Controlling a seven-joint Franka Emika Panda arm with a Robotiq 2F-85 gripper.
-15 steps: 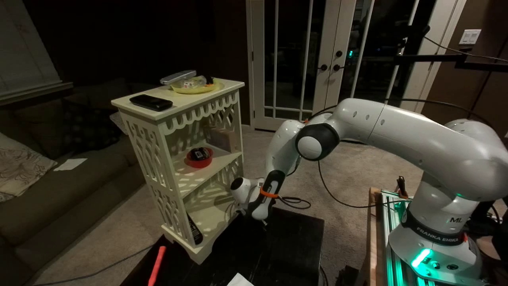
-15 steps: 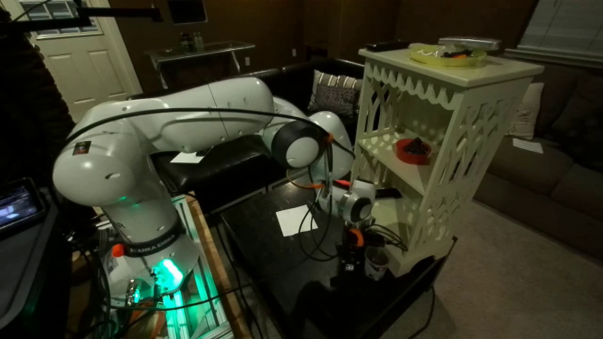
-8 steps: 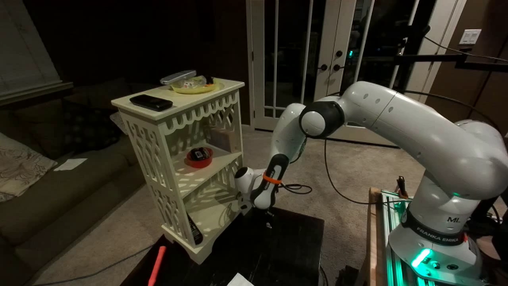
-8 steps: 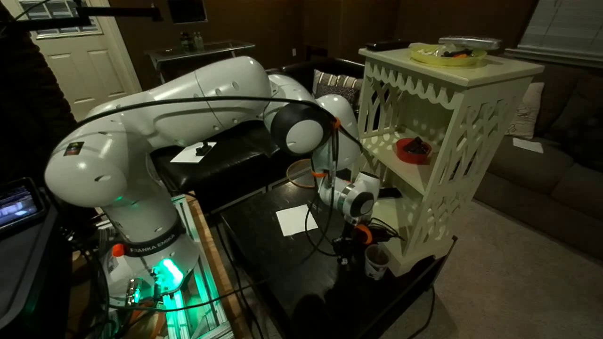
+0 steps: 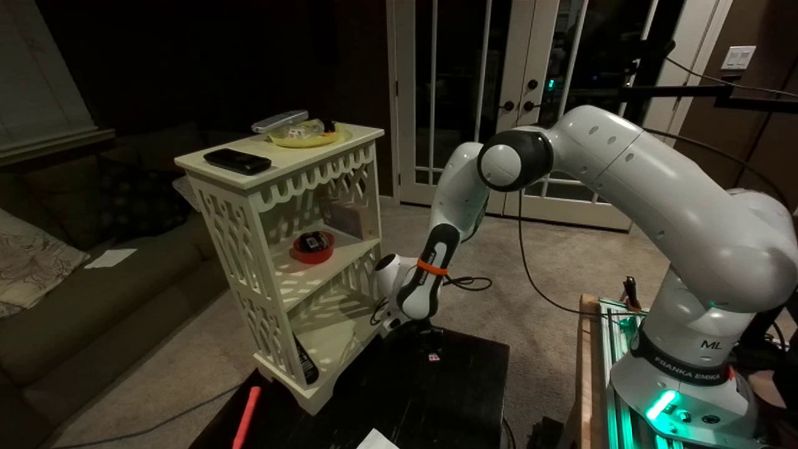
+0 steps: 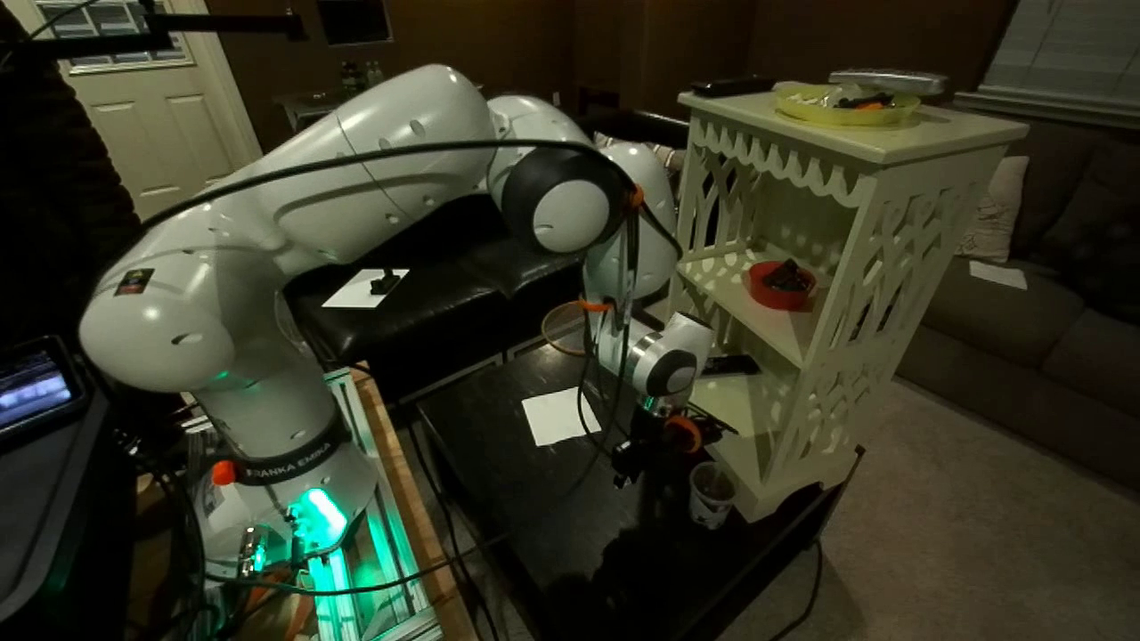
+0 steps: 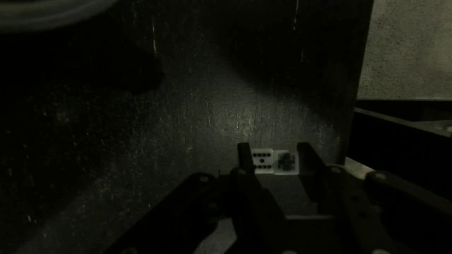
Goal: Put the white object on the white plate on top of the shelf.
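Holding the block (image 7: 270, 166), fingers (image 7: 246, 158) pinched on it, rise higher than the shelf (image 5: 312, 276) before you cross to the plate (image 5: 305, 143) on its top.

White arm (image 5: 648, 174) arched, elbow (image 5: 514, 159) high, wrist (image 5: 419, 302) low, tool (image 7: 274, 158) pointing downward, 2 fingers (image 7: 246, 158) gripping, slightly apart

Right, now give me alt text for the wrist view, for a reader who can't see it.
The gripper holds a white object, black dots on its left half and a blurred dark pattern on its right, over a dark tabletop. A curved pale rim cuts into the upper left corner; carpet shows at upper right.
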